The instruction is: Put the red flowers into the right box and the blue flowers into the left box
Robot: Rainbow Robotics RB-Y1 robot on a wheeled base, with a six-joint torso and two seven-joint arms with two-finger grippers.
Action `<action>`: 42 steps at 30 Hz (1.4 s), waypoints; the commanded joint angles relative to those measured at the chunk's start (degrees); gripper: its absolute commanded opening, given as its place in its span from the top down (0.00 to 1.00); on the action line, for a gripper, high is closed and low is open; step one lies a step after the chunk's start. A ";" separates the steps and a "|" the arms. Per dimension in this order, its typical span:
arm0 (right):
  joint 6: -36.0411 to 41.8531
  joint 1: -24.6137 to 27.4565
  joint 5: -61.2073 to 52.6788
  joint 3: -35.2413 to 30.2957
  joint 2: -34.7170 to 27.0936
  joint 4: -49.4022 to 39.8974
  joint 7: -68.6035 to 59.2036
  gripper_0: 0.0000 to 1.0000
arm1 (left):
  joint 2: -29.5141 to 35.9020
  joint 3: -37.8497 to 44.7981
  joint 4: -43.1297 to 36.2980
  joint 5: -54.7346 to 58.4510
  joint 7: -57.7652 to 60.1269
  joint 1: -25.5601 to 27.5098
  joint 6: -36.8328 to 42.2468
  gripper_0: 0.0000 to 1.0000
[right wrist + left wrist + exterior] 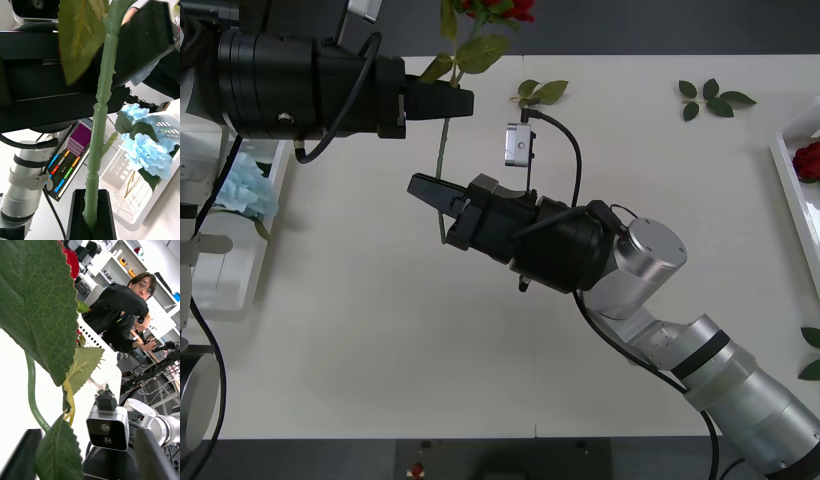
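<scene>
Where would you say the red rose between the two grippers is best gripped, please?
On the bare lower stem of the red rose, below the leaves, coming side-on across the stem. It is thin and straight there, so the fingers close flat around it. The right gripper is already shut on that lower end, while the left gripper sits higher up, beside the leaves.

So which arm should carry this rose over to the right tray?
The right: its pincer already clamps the rose stem, and the right tray lies on its side. The left pincer sits higher on the stem.
</scene>
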 commanded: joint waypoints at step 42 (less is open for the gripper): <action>17.10 -3.02 21.15 -10.80 -59.88 14.04 -33.29 1.00 | 13.60 1.31 0.31 -4.36 -35.27 5.14 3.61 0.00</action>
